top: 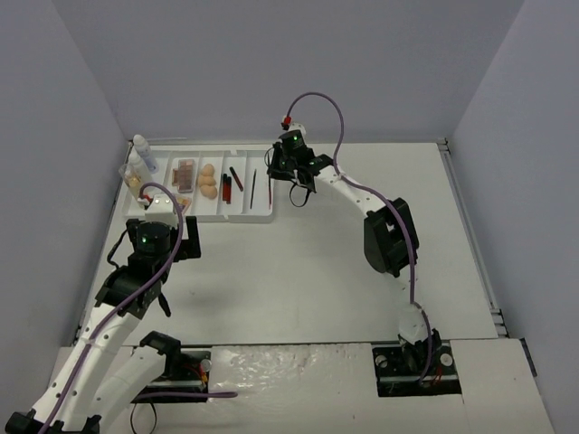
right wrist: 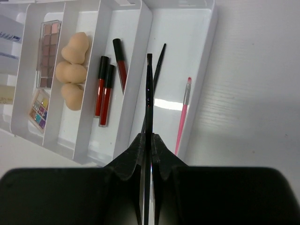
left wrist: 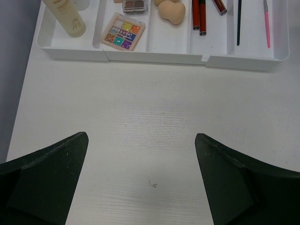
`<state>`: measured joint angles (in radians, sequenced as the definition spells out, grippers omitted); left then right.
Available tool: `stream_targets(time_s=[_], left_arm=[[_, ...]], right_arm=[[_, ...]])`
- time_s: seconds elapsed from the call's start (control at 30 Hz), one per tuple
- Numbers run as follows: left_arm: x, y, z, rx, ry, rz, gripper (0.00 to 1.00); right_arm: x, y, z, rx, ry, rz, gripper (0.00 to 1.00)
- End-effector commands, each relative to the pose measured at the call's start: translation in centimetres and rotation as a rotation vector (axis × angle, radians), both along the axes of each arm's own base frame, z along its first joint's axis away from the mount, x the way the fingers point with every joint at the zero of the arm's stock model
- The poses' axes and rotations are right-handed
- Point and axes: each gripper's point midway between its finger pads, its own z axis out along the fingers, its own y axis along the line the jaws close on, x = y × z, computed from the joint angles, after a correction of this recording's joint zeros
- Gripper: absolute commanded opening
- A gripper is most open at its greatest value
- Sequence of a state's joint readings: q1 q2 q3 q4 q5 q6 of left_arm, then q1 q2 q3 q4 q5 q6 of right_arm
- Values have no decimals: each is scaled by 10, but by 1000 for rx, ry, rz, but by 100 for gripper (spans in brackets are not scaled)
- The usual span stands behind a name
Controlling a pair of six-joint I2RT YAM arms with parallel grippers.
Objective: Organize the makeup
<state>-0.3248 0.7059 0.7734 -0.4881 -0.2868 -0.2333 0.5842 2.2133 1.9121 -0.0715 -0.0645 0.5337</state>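
My right gripper (right wrist: 151, 137) is shut on a thin black pencil (right wrist: 149, 89), which points forward over the right end compartment of the white tray (right wrist: 206, 28). In that compartment lie another black pencil (right wrist: 158, 63) and a pink brush (right wrist: 183, 112). Red tubes (right wrist: 104, 91), three peach sponges (right wrist: 70, 70) and eyeshadow palettes (right wrist: 47, 51) fill the compartments to the left. My left gripper (left wrist: 140, 138) hangs open over bare table in front of the tray (left wrist: 154, 57), nothing between its fingers. A tan-filled bottle (left wrist: 65, 16) stands in the tray's left compartment.
The tray (top: 204, 217) sits at the far left of the table, near the left wall. In the top view my right gripper (top: 297, 192) is at the tray's right end and my left gripper (top: 161, 210) is at its near left corner.
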Motion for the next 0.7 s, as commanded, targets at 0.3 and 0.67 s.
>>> stream_targets(time_s=[0.3, 0.67], left_arm=[[7, 8, 25, 5, -87, 41, 97], [1, 6, 31, -42, -101, 49, 97]], right_arm=[[37, 49, -5, 168, -20, -25, 32], [23, 17, 40, 56, -141, -14, 82]])
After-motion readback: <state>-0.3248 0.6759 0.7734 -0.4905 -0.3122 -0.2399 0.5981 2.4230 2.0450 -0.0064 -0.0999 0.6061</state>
